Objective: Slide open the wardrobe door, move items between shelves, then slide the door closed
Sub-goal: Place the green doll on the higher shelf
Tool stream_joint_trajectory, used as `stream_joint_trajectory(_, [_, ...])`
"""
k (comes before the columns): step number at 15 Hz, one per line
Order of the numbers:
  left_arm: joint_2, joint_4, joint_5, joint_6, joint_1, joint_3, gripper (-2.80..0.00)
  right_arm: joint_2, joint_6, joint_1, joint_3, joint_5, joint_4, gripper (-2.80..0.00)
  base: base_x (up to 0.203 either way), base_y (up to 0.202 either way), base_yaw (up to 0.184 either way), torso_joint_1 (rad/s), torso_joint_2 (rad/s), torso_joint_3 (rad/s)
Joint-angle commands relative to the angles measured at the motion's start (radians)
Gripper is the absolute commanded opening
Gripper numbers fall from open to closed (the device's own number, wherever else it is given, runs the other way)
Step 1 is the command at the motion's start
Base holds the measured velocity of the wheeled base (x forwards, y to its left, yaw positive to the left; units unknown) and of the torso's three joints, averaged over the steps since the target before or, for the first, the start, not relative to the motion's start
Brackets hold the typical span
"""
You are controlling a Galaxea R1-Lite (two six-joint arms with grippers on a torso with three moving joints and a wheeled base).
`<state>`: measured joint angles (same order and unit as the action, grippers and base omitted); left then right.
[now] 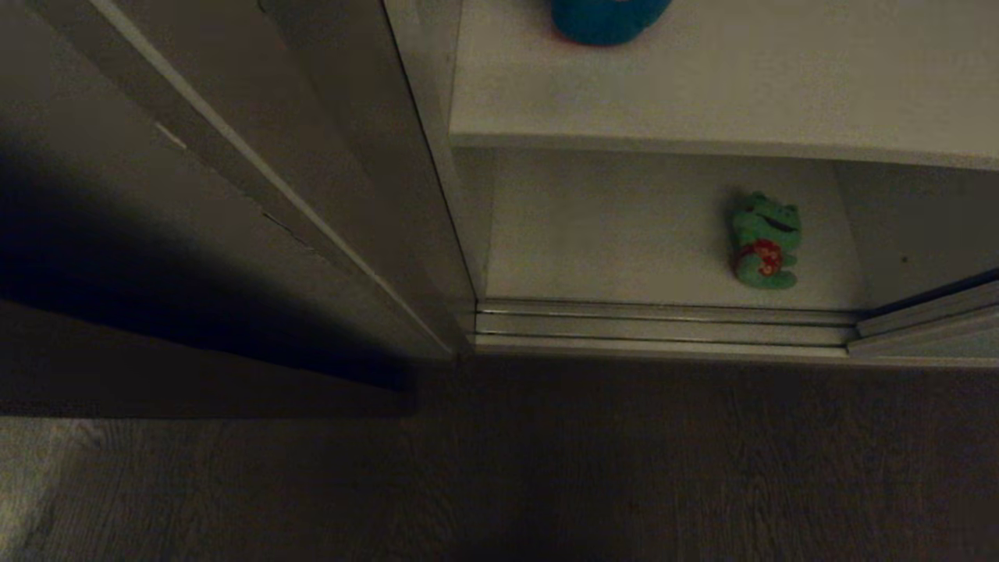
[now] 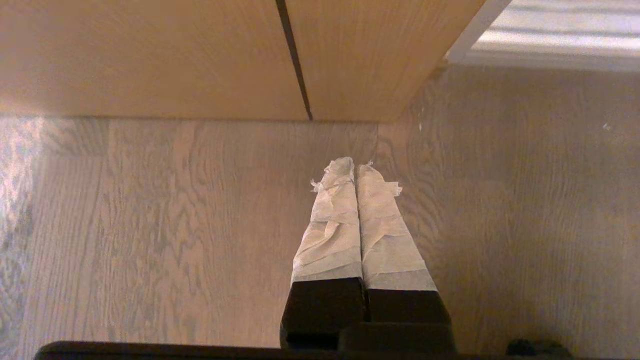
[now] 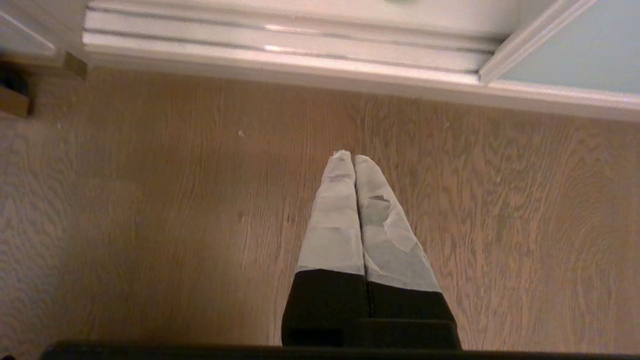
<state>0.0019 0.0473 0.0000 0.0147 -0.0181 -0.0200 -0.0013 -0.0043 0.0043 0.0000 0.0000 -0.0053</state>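
Sliding wardrobe door (image 3: 575, 57) stands drawn aside at the right of the opening, its pale corner on the floor track (image 1: 663, 324). A green frog (image 1: 765, 242) lies on the lower shelf (image 1: 609, 234); a teal-blue bear (image 1: 605, 19) sits on the upper shelf (image 1: 741, 86). Left gripper (image 2: 356, 167) and right gripper (image 3: 353, 160) hang over the wood floor (image 1: 624, 468), taped fingers pressed together, holding nothing.

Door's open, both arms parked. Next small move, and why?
Probably raise the right gripper toward the green frog on the lower shelf. Both it and the left gripper hang shut over the floor, holding nothing; the frog sits unobstructed.
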Motion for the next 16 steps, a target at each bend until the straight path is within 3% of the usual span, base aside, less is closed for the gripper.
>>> stream_joint_trajectory(1, [0.001, 0.0, 0.0, 0.001, 0.0, 0.0, -2.8, -0.003, 0.0, 0.0, 0.0, 0.0, -0.001, -2.8, 0.0, 0.0, 0.0, 0.005, 0.0, -0.196])
stream_joint_trajectory(11, [0.001, 0.0, 0.0, -0.001, 0.0, 0.0, -2.8, -0.003, 0.0, 0.0, 0.0, 0.0, -0.001, -2.8, 0.0, 0.0, 0.0, 0.002, 0.0, -0.196])
stream_joint_trajectory(16, [0.001, 0.0, 0.0, -0.005, 0.0, 0.0, -2.8, -0.003, 0.0, 0.0, 0.0, 0.0, -0.001, -2.8, 0.0, 0.0, 0.0, 0.002, 0.0, -0.045])
